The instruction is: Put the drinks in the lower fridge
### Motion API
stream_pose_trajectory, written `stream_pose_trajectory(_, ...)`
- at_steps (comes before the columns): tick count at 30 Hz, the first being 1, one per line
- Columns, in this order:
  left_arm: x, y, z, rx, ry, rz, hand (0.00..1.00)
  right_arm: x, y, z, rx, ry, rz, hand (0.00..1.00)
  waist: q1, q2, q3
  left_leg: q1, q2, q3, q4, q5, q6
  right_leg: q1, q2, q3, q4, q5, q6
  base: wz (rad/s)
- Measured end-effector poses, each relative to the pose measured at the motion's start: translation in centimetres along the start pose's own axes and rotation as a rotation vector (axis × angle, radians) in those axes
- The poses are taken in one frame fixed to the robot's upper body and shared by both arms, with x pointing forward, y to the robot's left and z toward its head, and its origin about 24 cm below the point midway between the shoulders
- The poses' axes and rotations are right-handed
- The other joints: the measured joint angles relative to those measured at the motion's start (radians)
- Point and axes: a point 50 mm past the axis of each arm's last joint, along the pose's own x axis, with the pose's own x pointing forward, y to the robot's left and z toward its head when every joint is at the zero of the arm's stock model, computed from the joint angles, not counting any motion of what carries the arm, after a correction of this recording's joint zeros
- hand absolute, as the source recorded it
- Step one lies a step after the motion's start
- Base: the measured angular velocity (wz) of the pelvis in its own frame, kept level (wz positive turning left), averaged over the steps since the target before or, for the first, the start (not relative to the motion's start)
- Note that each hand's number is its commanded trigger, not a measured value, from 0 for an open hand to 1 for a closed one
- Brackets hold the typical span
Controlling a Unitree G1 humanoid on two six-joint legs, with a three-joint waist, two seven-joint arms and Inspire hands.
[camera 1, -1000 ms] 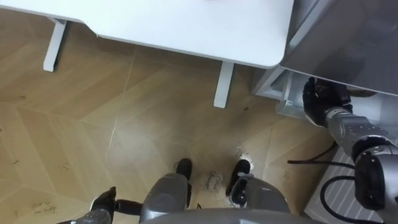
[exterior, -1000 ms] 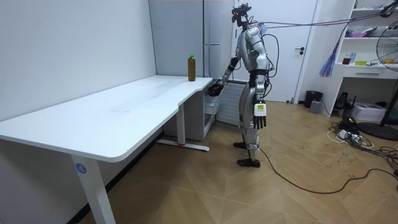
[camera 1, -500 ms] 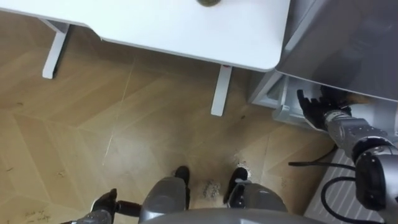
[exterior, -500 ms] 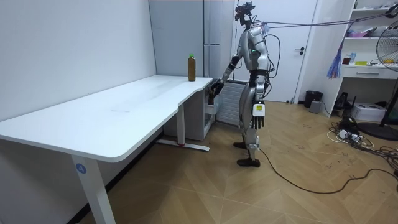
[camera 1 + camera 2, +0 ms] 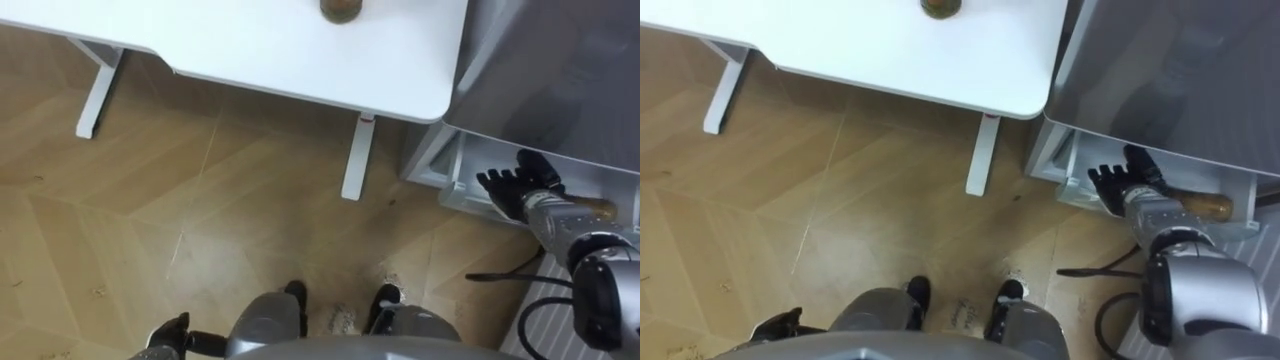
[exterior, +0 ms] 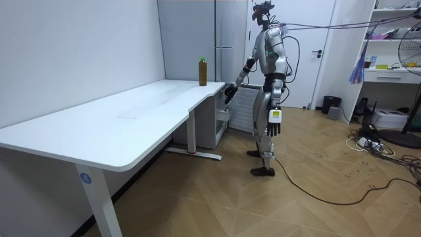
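Observation:
A drink bottle [image 5: 341, 8] with a green cap stands on the white table [image 5: 280, 50] near its end by the fridge; in the room view the bottle [image 6: 202, 72] is upright. My right hand [image 5: 515, 187] is open, fingers spread, at the mouth of the open lower fridge compartment [image 5: 450, 170]. A brownish bottle [image 5: 1205, 208] lies inside that compartment beside my wrist. My left hand [image 5: 165, 333] hangs open at my side, holding nothing. I stand facing the fridge, at the table's end.
The tall grey fridge [image 6: 197, 39] stands against the wall behind the table; its grey door [image 5: 560, 70] hangs above the low compartment. A table leg [image 5: 355, 160] stands on the wooden floor just left of the fridge. A white radiator [image 6: 240, 108] stands to my right.
My right hand, curled and deep at the compartment a second ago, has opened its fingers and drawn slightly back. The view has shifted, showing more of the table and bottle.

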Motion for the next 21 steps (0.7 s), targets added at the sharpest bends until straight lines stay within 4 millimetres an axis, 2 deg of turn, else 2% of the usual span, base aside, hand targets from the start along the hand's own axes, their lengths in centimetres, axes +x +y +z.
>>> stream_pose_trajectory(2,-0.1,0.0,-0.1,-0.002,-0.002,-0.001,0.0,0.0,-0.2,0.0,-0.002,-0.004,-0.002,0.0,-0.007,0.005,-0.0038,0.018,0.001,0.011,-0.012,0.0,0.0,0.013,0.001,0.003,-0.005,0.0,0.003,-0.07)
stream_pose_trajectory(11,-0.1,0.3,-0.4,0.017,-0.003,0.017,0.0,-0.3,-1.6,-0.2,-0.023,-0.006,0.016,0.0,-0.05,-0.002,-0.0053,0.078,0.0,0.021,-0.045,0.002,0.003,0.075,0.004,0.002,-0.041,0.006,0.013,0.0)
stream_pose_trajectory(15,-0.2,0.5,-0.6,0.001,-0.003,0.03,0.0,-0.8,-3.7,0.0,-0.079,-0.012,0.008,0.0,-0.06,-0.016,-0.0125,0.127,0.0,0.04,-0.07,0.002,0.003,0.112,0.007,0.014,-0.059,0.005,0.018,-0.08)
stream_pose_trajectory(18,-0.3,0.9,-1.0,-0.026,0.004,0.044,0.0,-1.1,-4.8,0.1,-0.094,-0.026,-0.001,0.0,-0.074,-0.024,-0.0139,0.162,0.0,0.05,-0.083,0.002,0.003,0.137,0.011,0.031,-0.075,0.008,0.022,-0.15)
stream_pose_trajectory(20,-0.3,1.1,-0.7,-0.038,-0.02,0.055,0.0,-1.4,-5.7,0.2,-0.098,-0.041,-0.008,0.0,-0.078,-0.03,-0.0146,0.171,0.0,0.055,-0.085,0.002,0.003,0.151,0.012,0.031,-0.082,0.008,0.023,-0.04)
stream_pose_trajectory(21,-0.2,1.0,-0.4,-0.042,-0.039,0.059,0.0,-1.6,-6.2,0.3,-0.104,-0.049,-0.012,0.0,-0.079,-0.033,-0.0165,0.174,0.001,0.072,-0.087,0.002,0.003,0.156,0.013,0.034,-0.091,0.01,0.025,-0.05)
